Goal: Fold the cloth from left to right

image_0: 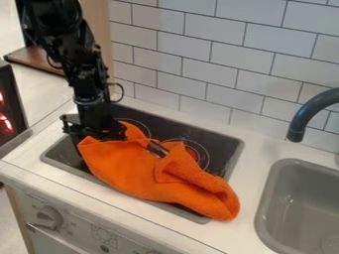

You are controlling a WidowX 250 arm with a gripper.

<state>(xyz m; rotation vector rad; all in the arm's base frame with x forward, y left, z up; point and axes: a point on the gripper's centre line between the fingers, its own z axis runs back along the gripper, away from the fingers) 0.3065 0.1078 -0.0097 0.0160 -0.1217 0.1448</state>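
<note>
White knobbed panel point(78, 224), lower left; centre, orange fabric cloth point(126, 168) just below black two-finger gripper point(99, 131), jaws' state unclear.

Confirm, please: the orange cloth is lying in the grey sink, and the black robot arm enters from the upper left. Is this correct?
Not quite: the camera view shows the orange cloth lying over the black stove top, not in the grey sink. The black robot arm does enter from the upper left.
</note>
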